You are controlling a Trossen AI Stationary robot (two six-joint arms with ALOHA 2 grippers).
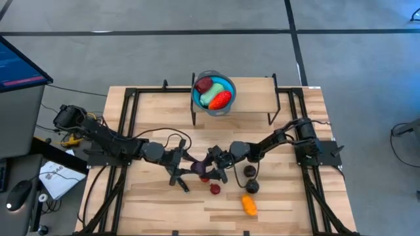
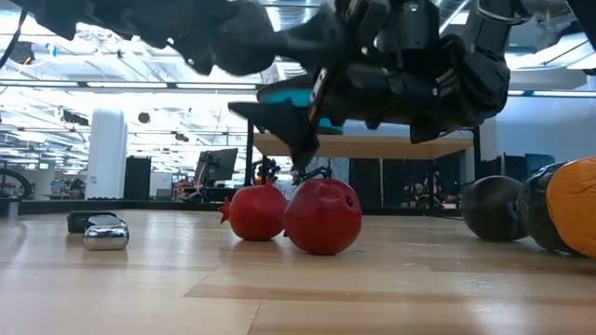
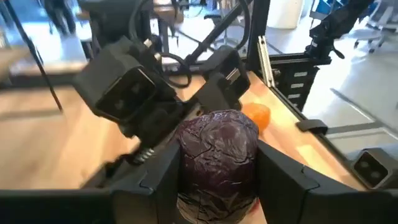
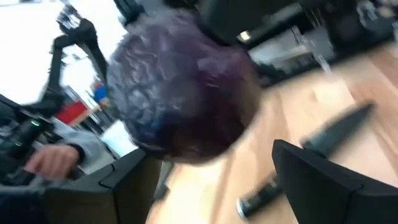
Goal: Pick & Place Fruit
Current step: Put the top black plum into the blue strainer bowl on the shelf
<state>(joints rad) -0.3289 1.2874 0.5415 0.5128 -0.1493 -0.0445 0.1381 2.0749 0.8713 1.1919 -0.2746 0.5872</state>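
Note:
A dark purple, wrinkled toy fruit (image 3: 217,146) sits between the fingers of my left gripper (image 3: 217,180), near the table's middle (image 1: 198,168). My right gripper (image 1: 212,162) faces it from the right, open. In the right wrist view the purple fruit (image 4: 180,93) fills the space ahead of the spread fingers (image 4: 317,177). Two tiny red fruits (image 2: 256,212) (image 2: 323,216) rest on the wood below. Two dark fruits (image 1: 249,172) (image 1: 252,187) and an orange one (image 1: 249,204) lie to the right. My left gripper pinches the purple fruit between its two fingers (image 3: 283,177), one on each side of its lower half (image 3: 245,174). The fingers come roughly level from the table's left. The low view shows no purple fruit on the wood, so it is lifted clear.
A blue bowl (image 1: 227,107) stands on a raised shelf at the far side, holding a dark red, a pale green and a red-orange piece. A black-handled knife (image 1: 178,180) lies near the left gripper. A black frame rims the table. There is free wood at the near edge.

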